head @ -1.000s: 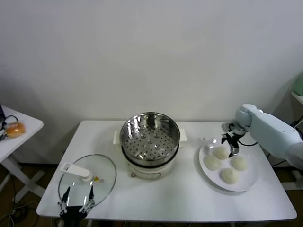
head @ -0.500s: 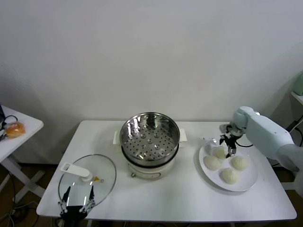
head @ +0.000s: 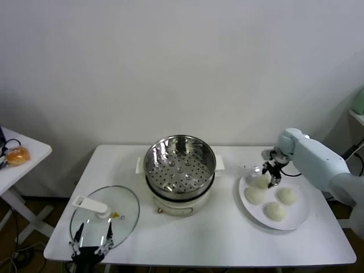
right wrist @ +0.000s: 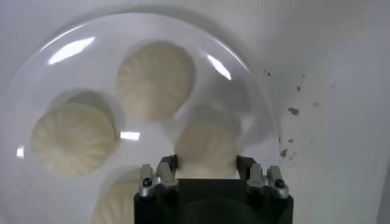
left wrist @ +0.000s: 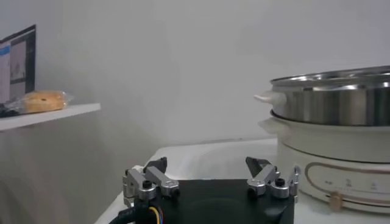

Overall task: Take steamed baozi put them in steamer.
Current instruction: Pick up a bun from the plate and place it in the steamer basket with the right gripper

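Left gripper (head: 90, 244) is idling at the near table edge, fingers spread. Right gripper (head: 271, 176) is pinching the plate's (head: 296, 219) far baozi (right wrist: 207, 146) — soft, light, squashable, so hold its sides gently. Steamer (head: 180, 161) is sitting mid-table, w/ nothing inside.

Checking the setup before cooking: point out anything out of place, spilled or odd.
Small brown specks dot the white table beside the plate, like crumbs or a stain. The glass lid lies flat near the front left corner, off the steamer. Nothing else stands out.
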### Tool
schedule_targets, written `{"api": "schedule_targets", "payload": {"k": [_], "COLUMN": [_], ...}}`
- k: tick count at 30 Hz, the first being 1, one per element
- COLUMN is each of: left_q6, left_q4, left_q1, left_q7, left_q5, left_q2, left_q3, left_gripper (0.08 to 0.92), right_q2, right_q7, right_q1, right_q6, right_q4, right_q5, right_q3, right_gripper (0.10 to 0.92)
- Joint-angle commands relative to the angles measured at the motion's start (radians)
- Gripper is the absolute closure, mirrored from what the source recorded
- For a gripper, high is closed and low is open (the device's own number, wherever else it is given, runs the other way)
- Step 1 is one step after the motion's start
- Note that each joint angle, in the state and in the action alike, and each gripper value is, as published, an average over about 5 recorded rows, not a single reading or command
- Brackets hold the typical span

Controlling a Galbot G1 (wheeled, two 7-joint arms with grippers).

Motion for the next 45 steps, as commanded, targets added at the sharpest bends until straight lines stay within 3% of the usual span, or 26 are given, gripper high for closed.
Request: {"api": "schedule_targets", "payload": {"k": [1, 10, 16, 23, 33, 45], "left_q6": [0.000, -0.001, -0.006, -0.013, -0.017, -0.022], "left_q4": [0.000, 0.002, 0.003, 0.011, -0.013, -0.007], "left_q1": [0.001, -0.003, -0.002, -0.008, 0.004, 0.001], "left_q7": [-0.001, -0.001, -0.003, -0.006, -0.006, -0.006], "left_q5": [0.001, 0.007, 0.010, 0.017, 0.012, 0.013], "left_q2": [0.002, -0.002, -0.007, -0.011, -0.010, -0.010], "left_q3": [-0.001, 0.002, 0.005, 0.008, 0.008, 0.014], "left_gripper": [0.177, 0.177, 0.177, 0.177, 0.177, 0.177], "right_q2": [-0.010, 0.020, 0.134, 0.267, 0.435, 0.467], "right_q7": [-0.005, -0.009, 0.016, 0.072, 0.075, 0.065], "right_q1": [0.109, 0.508, 0.664, 0.660, 0.476, 0.342], "right_q6": [0.021, 0.269, 0.461, 0.548, 0.674, 0.708], "right_q4": [0.057, 0.277, 0.330, 0.462, 0.296, 0.193], "right_q5": [0.082, 0.318, 0.318, 0.295, 0.106, -0.103], "right_q3": [-0.100, -0.389, -0.416, -0.407, -0.385, -0.319], "right_gripper": [0.380, 0.382, 0.380, 0.381, 0.381, 0.380]}}
